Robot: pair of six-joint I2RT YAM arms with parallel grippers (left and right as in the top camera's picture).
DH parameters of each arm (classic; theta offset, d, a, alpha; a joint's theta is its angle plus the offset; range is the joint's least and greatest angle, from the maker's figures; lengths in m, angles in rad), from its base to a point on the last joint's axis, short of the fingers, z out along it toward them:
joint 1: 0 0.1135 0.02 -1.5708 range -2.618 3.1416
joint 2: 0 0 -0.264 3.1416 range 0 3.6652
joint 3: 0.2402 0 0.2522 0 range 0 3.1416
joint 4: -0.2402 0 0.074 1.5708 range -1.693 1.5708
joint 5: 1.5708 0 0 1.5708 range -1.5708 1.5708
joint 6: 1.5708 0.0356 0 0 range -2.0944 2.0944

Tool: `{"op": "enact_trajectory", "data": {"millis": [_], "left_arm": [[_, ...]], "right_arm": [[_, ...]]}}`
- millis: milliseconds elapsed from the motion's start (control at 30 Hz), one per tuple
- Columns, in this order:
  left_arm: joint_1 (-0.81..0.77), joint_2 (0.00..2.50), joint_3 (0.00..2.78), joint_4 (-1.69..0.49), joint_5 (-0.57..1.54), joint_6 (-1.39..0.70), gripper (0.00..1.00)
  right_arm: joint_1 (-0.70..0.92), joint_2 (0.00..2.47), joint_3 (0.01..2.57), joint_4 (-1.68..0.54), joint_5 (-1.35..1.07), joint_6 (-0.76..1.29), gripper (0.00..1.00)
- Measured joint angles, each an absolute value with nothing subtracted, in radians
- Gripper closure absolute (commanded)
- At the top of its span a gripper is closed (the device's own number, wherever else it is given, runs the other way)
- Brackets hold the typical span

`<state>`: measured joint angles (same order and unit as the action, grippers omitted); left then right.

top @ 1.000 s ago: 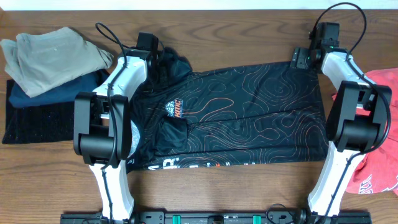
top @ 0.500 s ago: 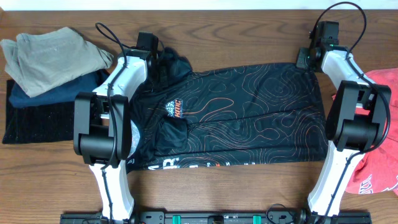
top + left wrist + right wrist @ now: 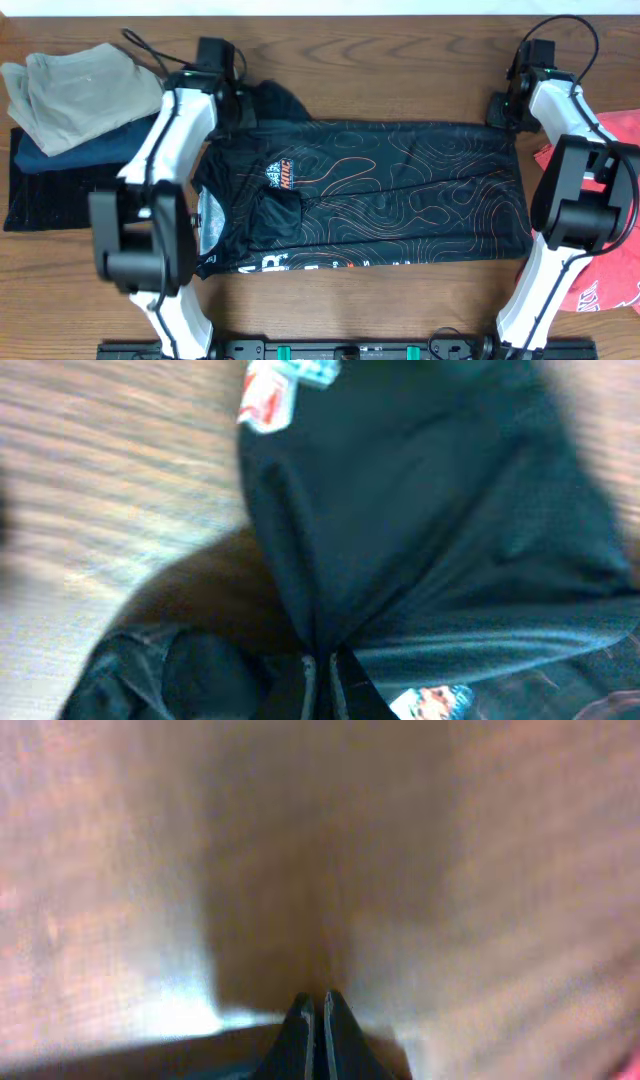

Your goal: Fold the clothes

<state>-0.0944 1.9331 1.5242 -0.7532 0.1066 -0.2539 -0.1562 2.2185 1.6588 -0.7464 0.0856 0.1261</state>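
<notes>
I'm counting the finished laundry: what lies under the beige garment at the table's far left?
A navy folded garment shows beneath the beige garment, and a black ribbed cloth lies under that. Anything else sandwiched between them is covered.

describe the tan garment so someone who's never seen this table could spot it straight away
On the wooden table, look to the far left corner, beyond the black jersey. There the tan garment lies crumpled on top of two folded ones. It is the only pale piece: under it are a navy garment and a black ribbed cloth.
</notes>
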Motion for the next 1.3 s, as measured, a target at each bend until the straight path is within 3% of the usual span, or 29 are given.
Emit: {"op": "enact_trajectory", "data": {"millis": [300,533,1300], "left_arm": [[-0.094,1.787,1.526,-1.06,0.105,-0.253,0.94],[-0.094,1.788,1.523,-1.245,0.082,-0.254,0.94],[-0.094,1.788,1.329,-1.385,0.084,-0.254,0.94]], "right_arm": [[-0.156,2.006,1.655,-1.11,0.117,0.126,0.94],[-0.162,1.993,1.652,-1.341,0.197,0.126,0.94],[-0.173,1.993,1.518,-1.431,0.263,0.125,0.91]]}}
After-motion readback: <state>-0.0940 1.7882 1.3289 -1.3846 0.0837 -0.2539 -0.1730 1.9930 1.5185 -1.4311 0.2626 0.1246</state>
